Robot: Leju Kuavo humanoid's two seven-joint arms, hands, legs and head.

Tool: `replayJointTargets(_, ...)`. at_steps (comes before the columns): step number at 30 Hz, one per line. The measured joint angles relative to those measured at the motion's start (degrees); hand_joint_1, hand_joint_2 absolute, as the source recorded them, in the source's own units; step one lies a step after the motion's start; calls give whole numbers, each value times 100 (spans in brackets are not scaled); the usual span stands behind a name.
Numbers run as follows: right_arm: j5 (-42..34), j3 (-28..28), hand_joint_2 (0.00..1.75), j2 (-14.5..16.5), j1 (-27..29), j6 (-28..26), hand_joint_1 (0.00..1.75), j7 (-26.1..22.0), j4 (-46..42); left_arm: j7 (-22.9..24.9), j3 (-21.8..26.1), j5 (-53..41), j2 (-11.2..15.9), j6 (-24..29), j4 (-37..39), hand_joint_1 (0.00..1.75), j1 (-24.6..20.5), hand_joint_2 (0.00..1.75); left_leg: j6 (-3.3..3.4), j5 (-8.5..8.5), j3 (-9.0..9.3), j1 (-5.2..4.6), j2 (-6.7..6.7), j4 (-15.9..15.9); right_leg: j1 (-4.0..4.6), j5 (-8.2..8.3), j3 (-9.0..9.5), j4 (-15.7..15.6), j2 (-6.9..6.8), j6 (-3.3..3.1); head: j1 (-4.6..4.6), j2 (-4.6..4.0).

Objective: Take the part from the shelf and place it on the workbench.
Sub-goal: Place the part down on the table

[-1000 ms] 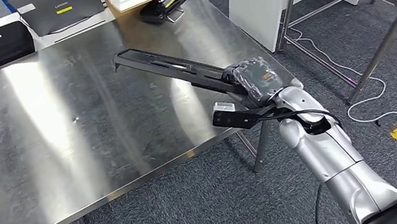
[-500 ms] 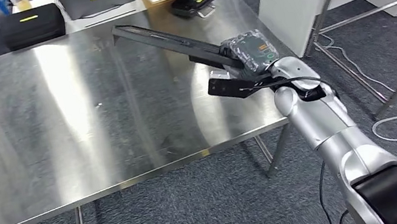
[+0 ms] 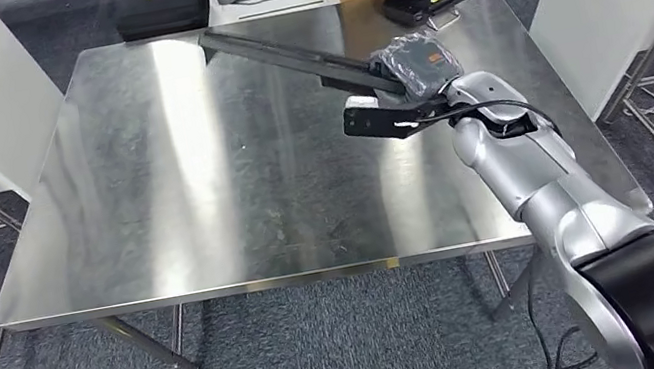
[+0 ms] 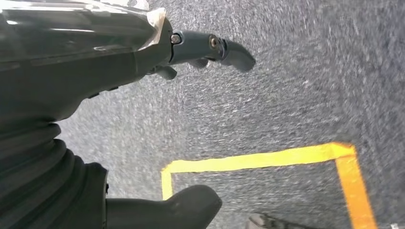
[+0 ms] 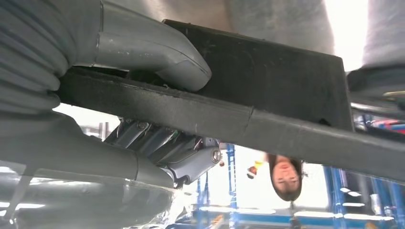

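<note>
The carrying step looked all but done and the placing step was in hand: the right hand (image 3: pixel 411 66) was clamped on one end of the long black part (image 3: pixel 290 56), thumb under it and fingers over, holding it out above the steel counter (image 3: pixel 154 205). Whether the part's far end already touched the steel I could not tell from the head view, so the next move likely called for lowering it flat before letting go. The left hand (image 4: pixel 157 52) hung over the carpet, fingers apart, holding nothing.
</note>
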Motion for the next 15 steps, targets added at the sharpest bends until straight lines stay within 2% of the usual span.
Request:
replayJointTargets(1,29,7,175,45,-40,0,175,-3,54,-87,40,44,2,44,-1,0,12,175,-33,12,-14,18,-48,-12,3,10,-1,-4,-57,-52,-2,0)
replayJointTargets(2,55,13,175,87,-85,2,175,-5,101,-177,82,92,3,80,-1,0,27,175,-64,4,-37,26,-13,4,5,21,5,-12,-110,-95,-1,0)
replayJointTargets(3,73,19,175,126,-136,4,175,-8,145,-291,126,158,0,112,-3,0,36,175,-96,-50,-87,26,114,91,-3,29,13,-25,-164,-145,-26,0)
replayJointTargets(4,92,24,175,159,-187,8,175,-11,190,-423,178,239,-3,139,-4,0,35,175,-126,-157,-182,26,289,278,-10,33,23,-36,-218,-194,-53,0)
replayJointTargets(5,110,29,175,179,-232,15,175,-14,235,-572,235,326,-8,163,-5,0,26,175,-153,-309,-334,27,492,578,1,27,33,-38,-278,-233,-79,0)
replayJointTargets(6,120,34,175,190,-265,21,175,-16,287,-746,297,419,-13,181,-7,0,13,175,-178,-473,-523,36,629,944,15,17,39,-38,-343,-266,-106,0)
replayJointTargets(7,128,39,175,192,-283,26,175,-13,337,-941,358,512,-15,195,-7,0,3,175,-192,-595,-705,49,691,1282,32,7,44,-37,-411,-286,-107,0)
replayJointTargets(8,132,44,175,187,-290,26,175,-10,387,-1193,427,612,-16,206,-9,0,-4,175,-199,-635,-826,58,721,1489,44,-2,47,-36,-483,-297,-108,0)
replayJointTargets(9,131,48,175,179,-289,22,175,-14,429,-1477,499,722,-17,199,-17,0,-10,175,-196,-576,-840,63,737,1492,53,-11,51,-36,-552,-303,-109,0)
replayJointTargets(10,128,51,175,165,-289,17,175,-22,463,-1794,576,837,-14,174,-29,0,-22,175,-183,-432,-734,66,759,1277,60,-20,58,-36,-618,-304,-109,0)
replayJointTargets(12,112,51,175,115,-304,8,175,-53,511,-2509,737,1066,-4,123,-67,0,-72,175,-124,-124,-328,29,940,542,90,-48,82,-35,-743,-277,-112,0)
replayJointTargets(13,102,47,175,73,-319,5,175,-71,527,-2884,807,1153,-4,133,-86,0,-105,175,-88,-47,-169,3,1023,259,112,-67,94,-36,-798,-251,-104,0)
replayJointTargets(14,96,44,175,35,-335,3,175,-90,541,-3230,861,1217,-6,166,-105,0,-133,175,-57,-31,-81,-25,1079,102,134,-87,106,-38,-854,-221,-94,0)
replayJointTargets(15,97,43,175,1,-348,3,175,-109,554,-3503,902,1258,-10,197,-120,0,-152,175,-33,-56,-61,-50,1078,56,153,-106,119,-46,-902,-191,-80,0)
